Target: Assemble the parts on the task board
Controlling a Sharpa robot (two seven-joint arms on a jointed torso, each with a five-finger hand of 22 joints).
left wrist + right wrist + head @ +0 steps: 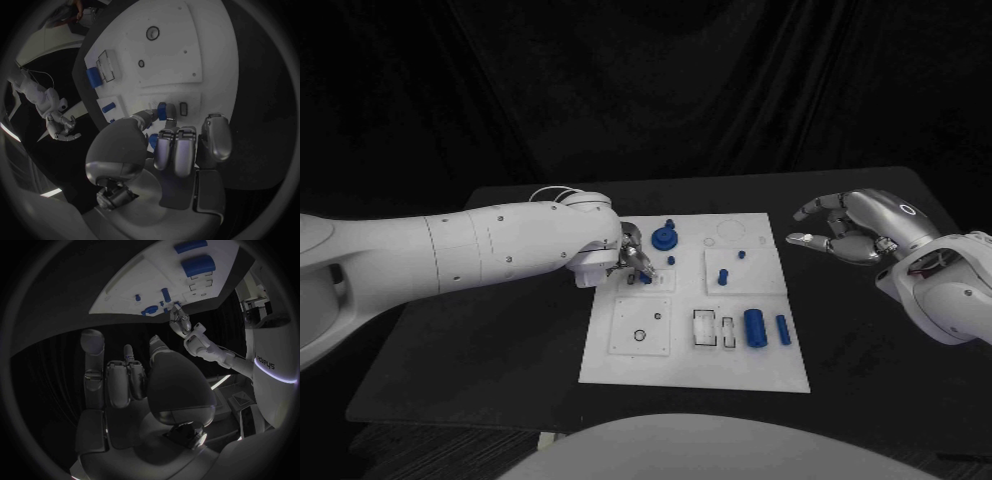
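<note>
One small blue part (162, 111) is standing upright between your left hand (629, 262) fingertips, pinched over the task board (675, 365). Your right hand (855, 232) is hovering beside the board, fingers curled, holding nothing.

The left arm (459, 250) is a thick white shell dotted with small dark screws, thin white cables looping at its wrist. The right arm (949, 290) is white too. Both silver hands, left hand (632, 262) and right hand (855, 228), have rounded metallic palms and matching segmented fingers.

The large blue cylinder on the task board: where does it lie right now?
In the head view the large blue cylinder lies on the task board's near right part, between a white framed slot and a slimmer blue piece, away from both hands.
</note>
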